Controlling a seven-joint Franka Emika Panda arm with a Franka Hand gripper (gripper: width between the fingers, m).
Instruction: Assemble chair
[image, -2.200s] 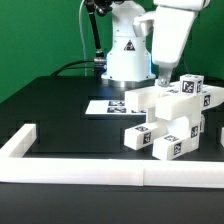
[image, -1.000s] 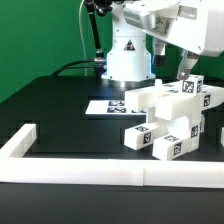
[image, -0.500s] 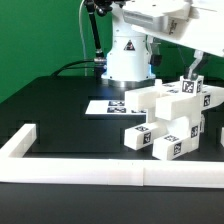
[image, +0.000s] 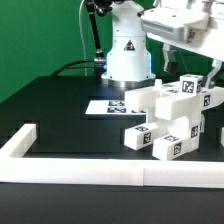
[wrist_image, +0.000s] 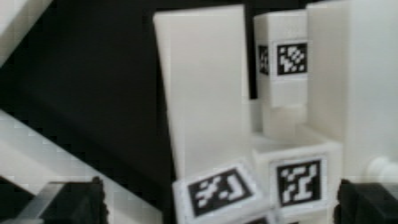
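On the table (image: 60, 115), toward the exterior view's right, chair (image: 168, 118) sits beside marker board (image: 108, 106); gripper (image: 190, 62) hovers above, jaws spread, empty. Only the wrist view shows an upright panel (wrist_image: 205, 90) close up.

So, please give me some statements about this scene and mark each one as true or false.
1. The gripper is open, above the chair. True.
2. The chair parts lie scattered singly across the table. False: they stand together in one cluster at the exterior view's right.
3. The marker board lies flat on the table, to the exterior view's left of the chair. True.
4. The table top is white. False: it is black.
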